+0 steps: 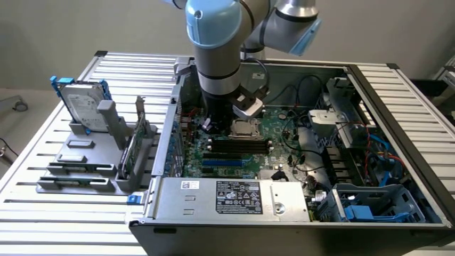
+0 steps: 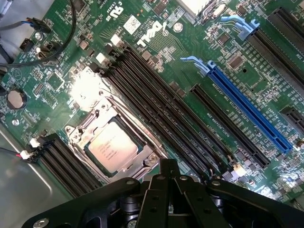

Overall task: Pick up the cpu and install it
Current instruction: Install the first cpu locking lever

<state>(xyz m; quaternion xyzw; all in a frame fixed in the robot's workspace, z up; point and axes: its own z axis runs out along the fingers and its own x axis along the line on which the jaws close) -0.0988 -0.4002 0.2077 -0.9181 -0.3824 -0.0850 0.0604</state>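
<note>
The arm is hanging down inside the open computer case point(image 1: 398, 160), and the pincer point(image 2: 167, 176) is hovering right over the motherboard point(image 2: 156, 42). Its fingers are pressed together, closed on nothing, touching no part of the board as far as the wrist view is showing. Just beyond the fingertips the cpu point(image 2: 110, 146) is sitting flat in its socket point(image 2: 78, 130), silver top facing up, the metal frame lying around it, so the chip is looking already seated where it belongs rather than carried. In the exterior view the same cpu point(image 1: 244, 127) is showing directly beside the pincer point(image 1: 213, 124), close under the wrist. The black memory slots point(image 2: 156, 104) are running alongside the socket, past the pincer's tip, and the long blue slot point(image 2: 247, 109) is lying farther off across the board. Well away from the pincer, outside the case on the slatted surface point(image 1: 42, 224), a hard drive point(image 1: 82, 104) with blue rails is standing upright in a grey holder, parked out of the working area.
</note>
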